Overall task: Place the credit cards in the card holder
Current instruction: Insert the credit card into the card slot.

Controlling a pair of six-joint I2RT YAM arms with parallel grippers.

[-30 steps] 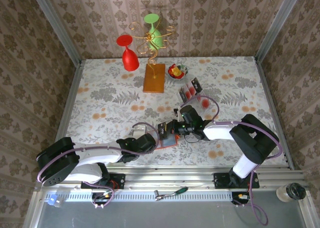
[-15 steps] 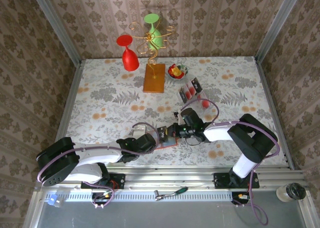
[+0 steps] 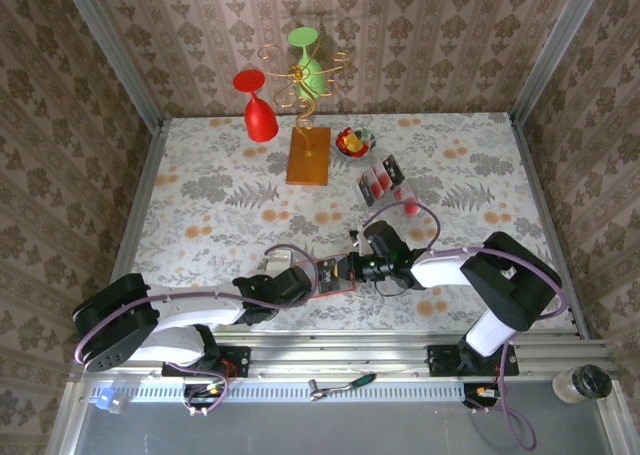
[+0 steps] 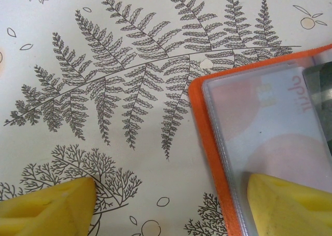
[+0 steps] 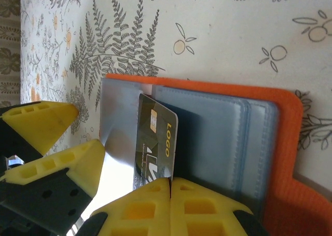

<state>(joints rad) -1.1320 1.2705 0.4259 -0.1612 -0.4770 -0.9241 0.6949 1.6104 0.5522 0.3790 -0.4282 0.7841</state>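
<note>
Card holder (image 3: 338,274) lies open on the table (image 3: 200,205), low centre of the top view, between both grippers. Left gripper (image 4: 171,207): fingers apart, one yellow finger (image 4: 46,202) on the cloth, the other resting on the holder's clear sleeve. Right gripper (image 5: 170,186): fingers pinched together on a dark card (image 5: 154,142) marked LOGO. We note the card's far edge at the mouth of the grey-blue pocket; depth of insertion unclear. Cloth is white, printed with grey ferns and small orange fruit. Farther up, right of centre, the other cards (image 3: 380,180) stand in a clear rack, with one pinkish card (image 3: 405,201) just below them. Beyond: small bowl (image 3: 354,142), orange-brown block (image 3: 308,157) bearing a gold wire stand, red glass (image 3: 258,110), green glass (image 3: 306,60). Brown damask wallpaper (image 3: 450,35) closes the room on three sides.
</note>
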